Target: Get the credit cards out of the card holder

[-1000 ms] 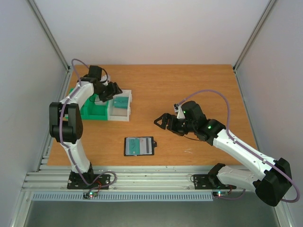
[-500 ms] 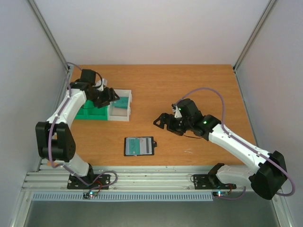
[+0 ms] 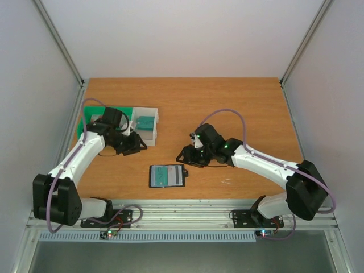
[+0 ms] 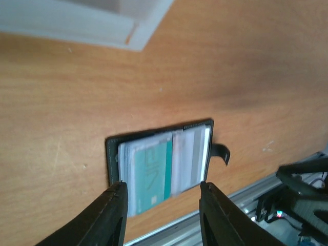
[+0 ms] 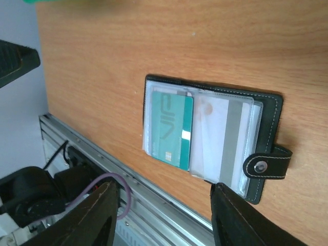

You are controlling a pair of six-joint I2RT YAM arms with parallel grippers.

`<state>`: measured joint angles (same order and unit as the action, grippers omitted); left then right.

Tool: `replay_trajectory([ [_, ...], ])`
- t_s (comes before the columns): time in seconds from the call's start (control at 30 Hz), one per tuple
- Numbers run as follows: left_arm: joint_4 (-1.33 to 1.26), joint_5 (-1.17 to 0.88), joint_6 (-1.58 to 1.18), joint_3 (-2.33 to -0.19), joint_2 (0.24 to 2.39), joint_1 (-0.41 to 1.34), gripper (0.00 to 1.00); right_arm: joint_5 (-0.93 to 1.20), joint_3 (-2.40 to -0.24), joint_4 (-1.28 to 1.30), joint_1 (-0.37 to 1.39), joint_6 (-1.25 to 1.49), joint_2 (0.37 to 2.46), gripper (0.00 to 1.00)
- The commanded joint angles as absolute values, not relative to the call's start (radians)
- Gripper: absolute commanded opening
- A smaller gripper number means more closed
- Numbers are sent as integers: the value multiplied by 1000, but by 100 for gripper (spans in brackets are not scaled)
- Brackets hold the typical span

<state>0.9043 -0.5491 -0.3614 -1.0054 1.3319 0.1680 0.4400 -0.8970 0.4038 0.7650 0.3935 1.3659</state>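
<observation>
Card holder (image 3: 168, 175), black with clear pockets, was seen open on the tabletop (image 3: 239, 102) ahead of the left end effector (image 4: 163, 195) and right end effector (image 5: 165, 192), both parted and empty. One teal card (image 5: 171, 130) and one grey-striped card (image 5: 225, 138) were counted in it. Its snap stud (image 5: 261, 166) was shown by the right wrist view only.

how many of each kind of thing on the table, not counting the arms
card holder: 1
trays: 2, green tray and white tray
cards showing: 5, teal card and whitish card in the holder, what looks like a second teal card in the white tray, two more partly visible in the green tray
total: 8
</observation>
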Motion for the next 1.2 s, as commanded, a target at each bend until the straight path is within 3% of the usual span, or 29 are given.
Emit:
replay_trajectory([
  [0.0, 849, -586, -429, -928, 1274, 223, 38, 452, -917, 325, 803, 411, 1436, 49],
  [0.2, 742, -594, -518, -840, 1287, 314, 28, 459, -918, 252, 845, 423, 1525, 46],
  [0.57, 552, -589, -630, -699, 1324, 385, 20, 487, -895, 135, 857, 430, 1652, 45],
  [0.93, 481, -623, -644, -642, 1341, 388, 8, 520, -913, 95, 857, 434, 1748, 35],
  [1.17, 459, -609, -634, -614, 1392, 388, 6, 540, -920, 64, 857, 445, 1782, 29],
])
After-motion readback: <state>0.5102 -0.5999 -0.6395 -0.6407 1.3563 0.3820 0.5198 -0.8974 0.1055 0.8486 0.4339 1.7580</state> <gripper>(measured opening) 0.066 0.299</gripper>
